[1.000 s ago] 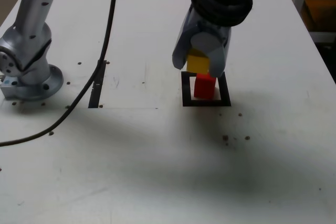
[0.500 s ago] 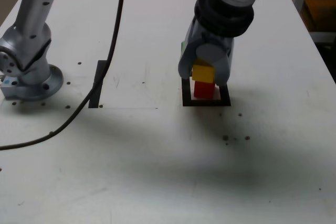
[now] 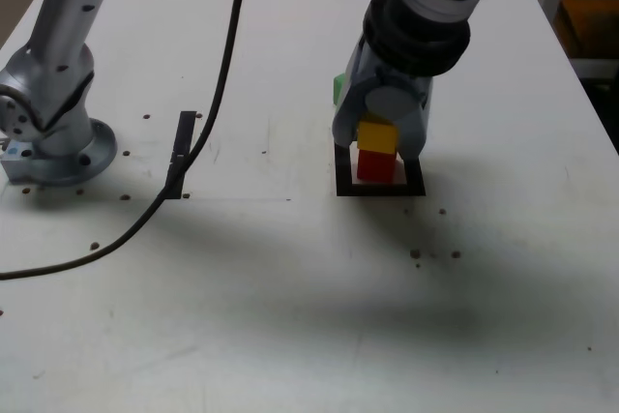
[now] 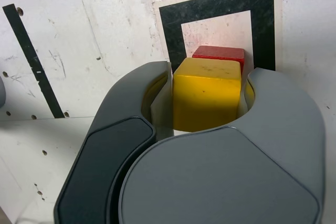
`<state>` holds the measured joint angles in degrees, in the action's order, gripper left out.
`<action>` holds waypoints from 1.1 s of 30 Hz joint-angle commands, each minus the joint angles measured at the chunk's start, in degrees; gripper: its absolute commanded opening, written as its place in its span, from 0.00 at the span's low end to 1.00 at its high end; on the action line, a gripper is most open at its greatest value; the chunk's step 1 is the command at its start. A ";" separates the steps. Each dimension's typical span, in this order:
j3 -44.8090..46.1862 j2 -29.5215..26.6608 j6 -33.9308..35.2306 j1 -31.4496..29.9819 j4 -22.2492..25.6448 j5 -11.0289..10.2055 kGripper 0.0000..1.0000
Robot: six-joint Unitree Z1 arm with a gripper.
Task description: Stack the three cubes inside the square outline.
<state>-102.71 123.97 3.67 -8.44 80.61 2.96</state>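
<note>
In the exterior view, the gripper (image 3: 378, 146) is at upper centre, its fingers open around the yellow cube (image 3: 377, 135). The yellow cube is above the red cube (image 3: 375, 166) (contact between the two cannot be confirmed). The red cube sits inside the square outline (image 3: 379, 190), right of centre. The green cube (image 3: 338, 88), partly hidden, shows beyond the gripper. A black strip (image 3: 180, 154) lies left of centre.

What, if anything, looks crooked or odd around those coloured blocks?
Nothing looks spilled or broken. The small yellow cube, between the opened fingers of the grey two-fingered gripper, hides part of the small red cube inside the black square outline; whether they line up squarely, I cannot tell.
</note>
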 commanded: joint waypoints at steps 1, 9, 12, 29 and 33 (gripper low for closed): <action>0.03 -0.39 0.11 0.09 0.10 0.02 0.39; -0.02 -1.09 0.11 0.10 0.47 0.12 0.92; -0.03 -1.79 0.47 0.09 0.86 -0.30 0.99; 7.45 -15.58 7.28 9.34 8.31 -4.12 0.99; 9.96 -14.06 10.48 12.65 7.97 -1.69 0.99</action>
<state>-93.03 109.12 14.08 3.88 88.68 0.80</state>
